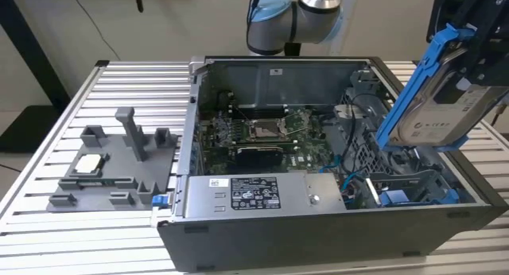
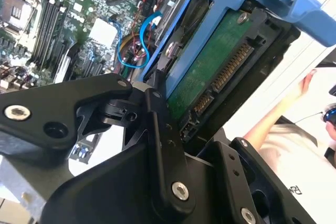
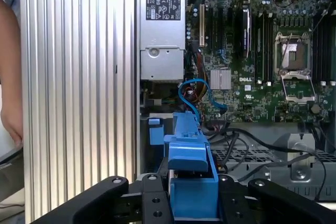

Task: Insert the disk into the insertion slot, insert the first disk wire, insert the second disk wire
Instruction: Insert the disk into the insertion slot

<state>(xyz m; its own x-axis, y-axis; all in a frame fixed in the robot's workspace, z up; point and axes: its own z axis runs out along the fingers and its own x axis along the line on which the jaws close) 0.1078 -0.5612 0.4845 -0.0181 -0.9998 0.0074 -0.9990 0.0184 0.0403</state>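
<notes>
Black against blue up close: clamps the disk (image 1: 433,102) in the gripper (image 3: 191,198), closed tight on both sides of the carrier frame. Holds it tilted, clear above the insertion slot (image 1: 413,191), probably to aim the lower edge between the blue rails. Not seated yet. Farther in, inside the case (image 1: 318,239), leaves a blue wire (image 3: 189,90) loose beside the motherboard (image 1: 270,132).

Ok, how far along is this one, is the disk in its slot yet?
Nothing looks finished yet. In hand: the jaws are shut on the disk, held tilted above the open case. Left: the insertion slot below it is empty, and the disk's connector is bare in the second wrist view, so neither wire is in; blue cables lie inside the case.
</notes>
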